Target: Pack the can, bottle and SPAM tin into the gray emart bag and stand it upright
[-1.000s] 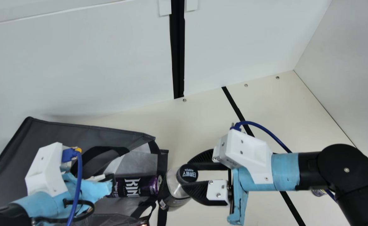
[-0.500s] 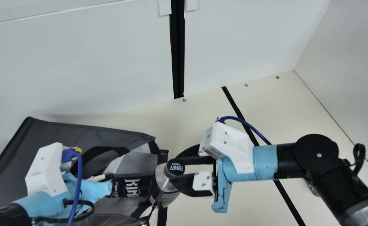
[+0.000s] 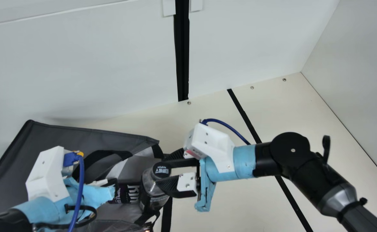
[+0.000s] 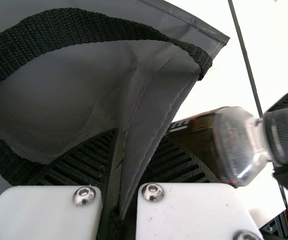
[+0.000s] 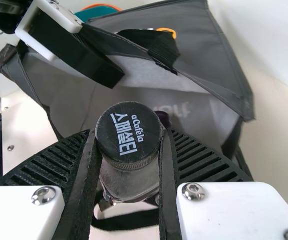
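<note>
Main view: my R hand (image 3: 162, 169) grips the bottle (image 3: 154, 190) by the neck at the gray bag's (image 3: 59, 133) mouth. Long axis runs cap-by-fingers, base toward the can (image 3: 128, 194) inside; R is nearer. L hand (image 4: 140, 136) pinches bag edge. Can end hidden behind bottle; base hard to make out.

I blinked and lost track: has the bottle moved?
Yes, leftward in the main view: the bottle, earlier below the black wall strip, is now left of its line.
</note>
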